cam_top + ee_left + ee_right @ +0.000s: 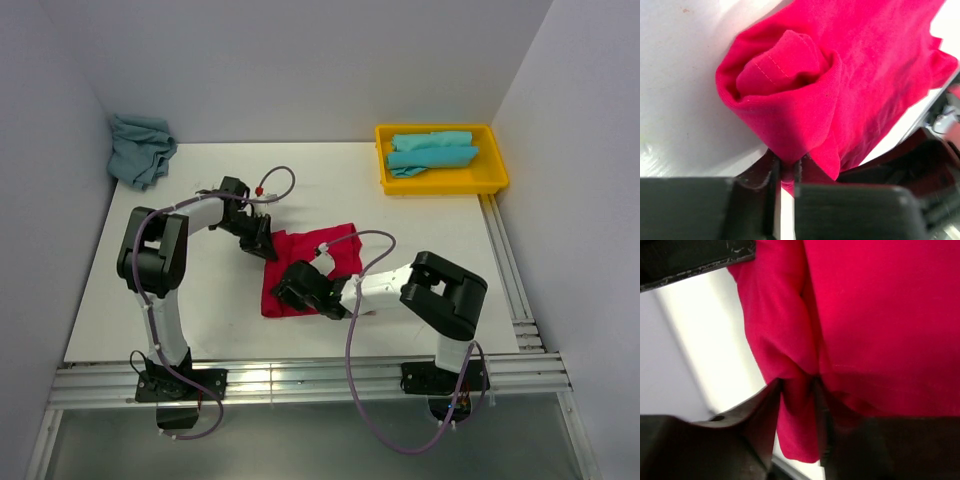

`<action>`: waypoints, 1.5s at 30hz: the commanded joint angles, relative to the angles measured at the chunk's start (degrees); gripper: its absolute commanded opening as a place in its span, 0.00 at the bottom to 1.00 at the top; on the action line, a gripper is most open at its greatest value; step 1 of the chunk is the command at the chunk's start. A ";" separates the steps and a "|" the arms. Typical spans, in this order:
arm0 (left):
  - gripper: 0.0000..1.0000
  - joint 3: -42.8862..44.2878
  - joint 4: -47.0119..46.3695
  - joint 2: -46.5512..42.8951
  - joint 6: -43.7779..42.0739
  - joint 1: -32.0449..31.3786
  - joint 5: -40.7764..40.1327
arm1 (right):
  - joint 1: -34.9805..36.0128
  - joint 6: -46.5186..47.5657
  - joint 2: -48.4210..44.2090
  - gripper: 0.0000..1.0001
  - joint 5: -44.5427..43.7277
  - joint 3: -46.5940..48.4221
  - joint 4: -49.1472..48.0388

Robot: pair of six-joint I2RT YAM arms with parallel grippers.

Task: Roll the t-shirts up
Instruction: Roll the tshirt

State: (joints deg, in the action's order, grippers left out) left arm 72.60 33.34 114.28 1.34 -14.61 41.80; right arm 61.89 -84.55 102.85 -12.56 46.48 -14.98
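Gripping the red t-shirt [300, 252], middle of the table [230, 310]: left gripper [785, 172] nearly closed on a fold (rolled hem above), right gripper [797, 390] wider, clamping a bunch.

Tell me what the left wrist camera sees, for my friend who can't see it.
The left gripper pinches a fold of the red t-shirt, whose near end is curled into a loose roll. It lies on a white table.

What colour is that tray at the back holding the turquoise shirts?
The tray is bright yellow, best seen in the top external view.
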 commanded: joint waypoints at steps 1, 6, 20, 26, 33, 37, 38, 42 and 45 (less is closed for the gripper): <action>0.03 3.42 3.72 0.42 -0.20 -1.64 -11.38 | 2.44 3.60 0.52 0.43 -8.43 3.95 30.39; 0.00 5.97 7.52 -0.46 -3.45 -2.35 -19.29 | 6.40 3.69 -0.63 0.50 -17.05 17.31 48.53; 0.00 14.67 18.33 1.56 -5.21 -4.20 -26.68 | 7.11 16.17 22.99 0.54 -28.65 60.88 71.31; 0.00 16.26 20.27 2.53 -4.86 -5.08 -27.74 | 6.93 18.72 27.93 0.55 -30.86 69.27 72.55; 0.01 17.57 21.32 3.14 -4.16 -5.95 -28.09 | 7.02 19.77 29.34 0.56 -32.88 71.56 72.30; 0.01 18.19 21.76 3.32 -3.89 -6.22 -28.09 | 7.02 21.09 30.56 0.57 -32.79 71.91 70.71; 0.01 18.37 21.76 3.32 -3.81 -6.39 -28.09 | 7.11 21.27 31.01 0.58 -32.71 72.26 70.71; 0.02 18.81 22.12 3.41 -3.72 -6.74 -28.00 | 7.02 21.36 33.73 0.59 -32.97 74.63 71.59; 0.02 18.81 22.20 3.41 -3.63 -6.92 -28.18 | 7.02 22.15 34.61 0.60 -32.45 74.37 69.83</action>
State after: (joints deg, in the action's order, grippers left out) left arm 89.38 53.65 117.19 -2.31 -20.95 14.76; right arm 69.12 -63.33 136.40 -42.44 118.96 55.68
